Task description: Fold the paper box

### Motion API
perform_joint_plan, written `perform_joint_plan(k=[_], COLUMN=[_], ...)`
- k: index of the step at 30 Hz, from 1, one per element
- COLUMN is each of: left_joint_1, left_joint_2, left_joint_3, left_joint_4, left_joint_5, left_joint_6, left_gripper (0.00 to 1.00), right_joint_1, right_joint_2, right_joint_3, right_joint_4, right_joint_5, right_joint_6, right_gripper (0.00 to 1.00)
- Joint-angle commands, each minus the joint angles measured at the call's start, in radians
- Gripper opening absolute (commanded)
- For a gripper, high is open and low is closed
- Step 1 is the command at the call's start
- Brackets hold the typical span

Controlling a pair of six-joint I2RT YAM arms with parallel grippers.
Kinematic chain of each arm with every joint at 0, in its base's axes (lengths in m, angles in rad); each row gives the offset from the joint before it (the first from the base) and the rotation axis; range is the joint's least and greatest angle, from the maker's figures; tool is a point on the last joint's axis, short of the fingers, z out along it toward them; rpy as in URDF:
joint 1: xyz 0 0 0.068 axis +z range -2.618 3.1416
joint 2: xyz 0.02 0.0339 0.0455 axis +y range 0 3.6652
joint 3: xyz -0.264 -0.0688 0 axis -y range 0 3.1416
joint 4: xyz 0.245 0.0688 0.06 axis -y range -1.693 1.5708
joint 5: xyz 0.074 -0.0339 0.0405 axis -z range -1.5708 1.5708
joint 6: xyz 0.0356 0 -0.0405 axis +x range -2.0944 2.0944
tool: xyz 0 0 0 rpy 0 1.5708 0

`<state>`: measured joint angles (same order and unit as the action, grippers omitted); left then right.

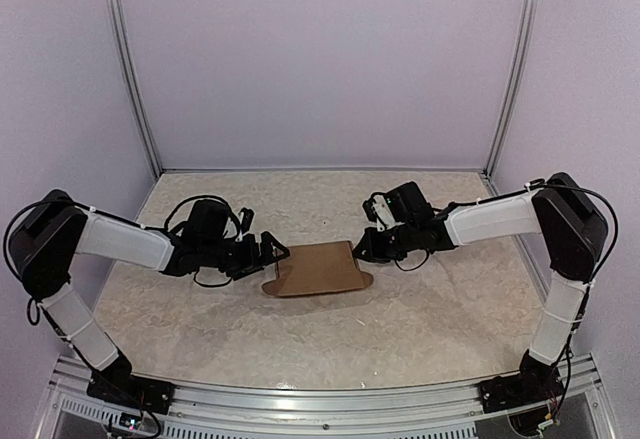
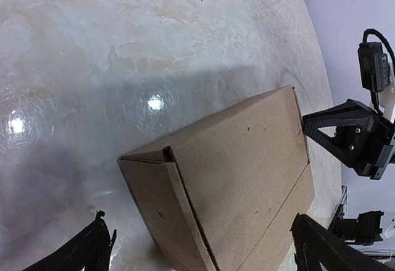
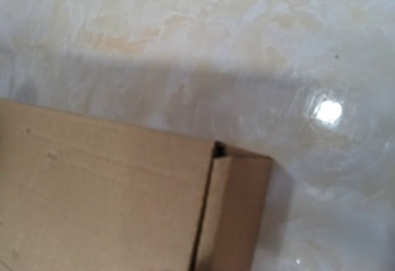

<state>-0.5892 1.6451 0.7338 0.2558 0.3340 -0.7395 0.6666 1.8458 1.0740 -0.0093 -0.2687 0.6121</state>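
The paper box [image 1: 318, 269] lies mid-table as a closed, slim brown cardboard shape, with a rounded tab showing at each lower corner. My left gripper [image 1: 275, 252] is open at its left end. In the left wrist view the fingers [image 2: 86, 252] stand wide to either side of the box [image 2: 234, 178], apart from it. My right gripper [image 1: 361, 251] is at the box's upper right corner, its black tip [image 2: 307, 123] touching that corner. The right wrist view shows only the box's end [image 3: 237, 215] and top; its own fingers are out of frame.
The marbled tabletop [image 1: 430, 319] is walled by lavender panels with aluminium posts [image 1: 135, 79] at the back corners. A metal rail [image 1: 320, 404] runs along the near edge between the arm bases.
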Motion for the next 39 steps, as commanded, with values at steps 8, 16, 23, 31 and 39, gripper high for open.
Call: perform_joint_plan(k=[8, 16, 23, 31, 39], left_joint_1=[0.005, 0.002, 0.000, -0.014, -0.015], left_joint_2=[0.040, 0.067, 0.068, 0.087, 0.148], left_joint_3=[-0.007, -0.020, -0.035, -0.045, -0.108], left_joint_4=[0.038, 0.130, 0.123, 0.212, 0.501], left_joint_5=[0.039, 0.115, 0.126, 0.185, 0.273], left_joint_6=[-0.037, -0.121, -0.145, -0.233, -0.431], left_gripper=[0.99, 0.99, 0.99, 0.98, 0.93], right_joint_1=[-0.010, -0.011, -0.012, -0.011, -0.012], right_joint_2=[-0.005, -0.016, -0.022, -0.027, -0.041], right_joint_3=[-0.035, -0.047, -0.055, -0.059, -0.074], right_joint_4=[-0.023, -0.032, -0.037, -0.036, -0.032], right_joint_5=[0.043, 0.064, 0.074, 0.073, 0.080], right_joint_6=[-0.021, -0.026, -0.029, -0.030, -0.029], right_gripper=[0.03, 0.00, 0.00, 0.00, 0.00])
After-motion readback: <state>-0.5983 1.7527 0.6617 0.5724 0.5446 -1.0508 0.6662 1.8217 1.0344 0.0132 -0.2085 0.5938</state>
